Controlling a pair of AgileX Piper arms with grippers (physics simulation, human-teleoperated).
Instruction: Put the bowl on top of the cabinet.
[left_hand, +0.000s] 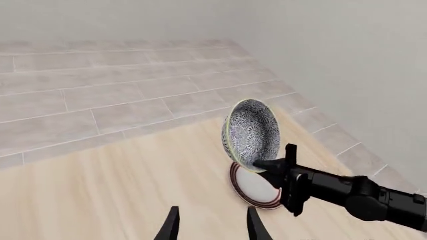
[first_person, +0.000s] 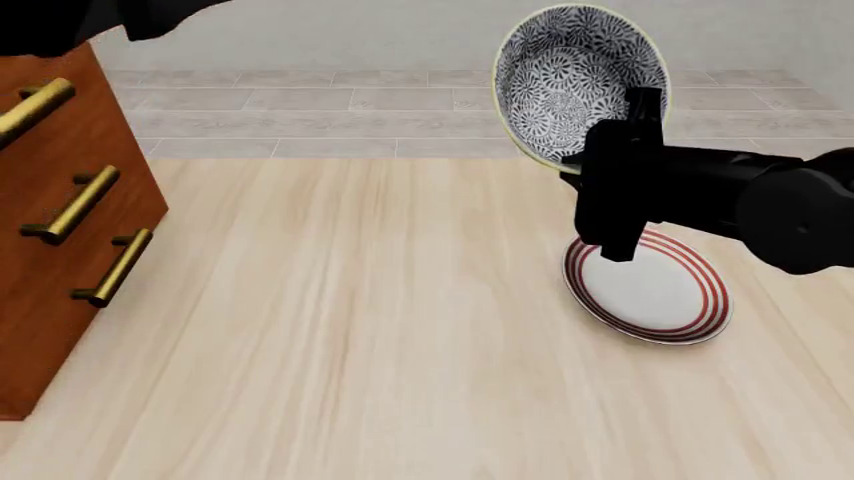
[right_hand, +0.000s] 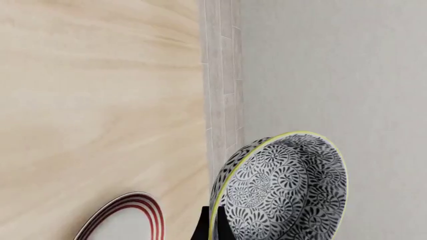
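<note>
The bowl (first_person: 574, 80), white with a dense dark floral pattern and a yellowish rim, hangs tilted on its side in the air above the table. My right gripper (first_person: 622, 135) is shut on its lower rim. The right wrist view shows the bowl (right_hand: 287, 190) close up, the rim pinched between the fingers (right_hand: 205, 225). The left wrist view shows the bowl (left_hand: 253, 132) held by the right gripper (left_hand: 275, 164). The reddish-brown cabinet (first_person: 67, 230) with brass bar handles stands at the left edge. My left gripper (left_hand: 212, 225) is open and holds nothing.
A flat white plate with red rings (first_person: 654, 290) lies on the light wooden table (first_person: 347, 330) right below the bowl. The left arm (first_person: 80, 20) shows as a dark shape above the cabinet. Grey floor tiles (first_person: 347, 110) and a pale wall lie beyond the table.
</note>
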